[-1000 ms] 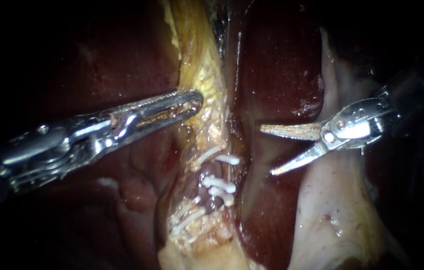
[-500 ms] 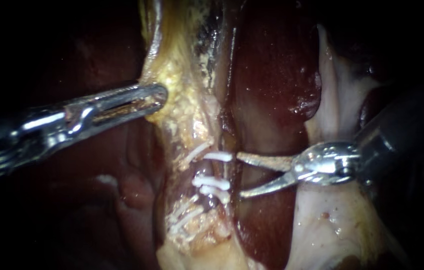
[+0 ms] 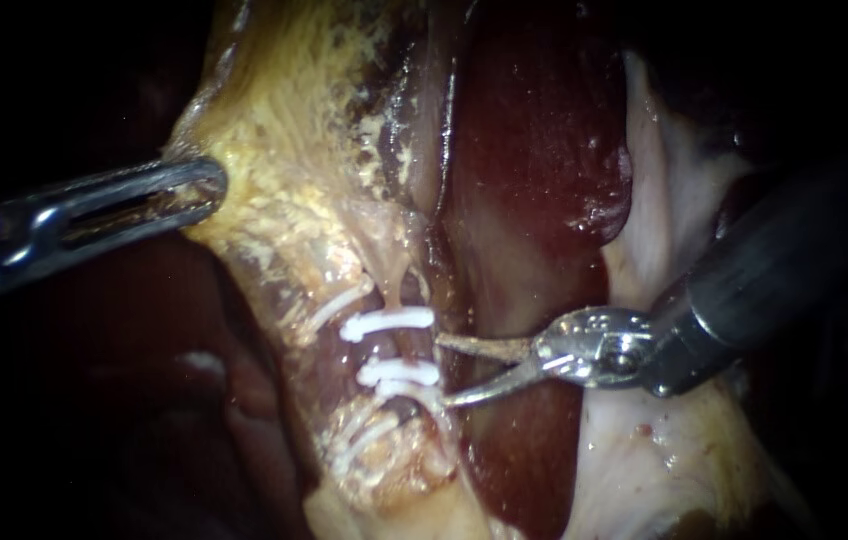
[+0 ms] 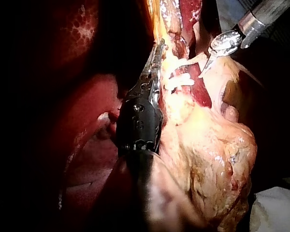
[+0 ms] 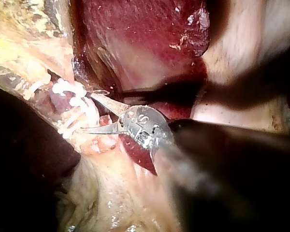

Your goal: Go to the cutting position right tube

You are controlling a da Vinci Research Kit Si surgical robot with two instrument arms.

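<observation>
Steel-grey, the left instrument (image 3: 206, 186) comes in from the left edge, and its pincer is clamped shut on the rim of the yellow tissue (image 3: 284, 190), one jaw on each side. A second ago that pincer lay much nearer the white clips (image 3: 389, 322). It has since drawn away to the left, taking the rim with it, so the yellow tissue is now spread into a wider, tauter sheet.

Just right of that sheet is the right tube (image 3: 402, 292), a thin strand beside the dark red liver (image 3: 534, 150). Its long axis runs up and down the endoscope view. One clip crosses it above and a close pair crosses it below, with a short bare stretch between them.

The right instrument (image 3: 441, 371) enters from the right, its dark shaft slanting down from the upper right. A second ago it hung well out over the liver, apart from the clips. It has now come in lower, and its two pointed blades aim left at that bare stretch. The blades stand wide open and grip nothing. The upper blade tip is beside the upper clip's end and the lower tip beside the lower pair. Whether the blades already straddle the tube cannot be told. Pale tissue (image 3: 644, 470) lies under the right instrument's shaft.
</observation>
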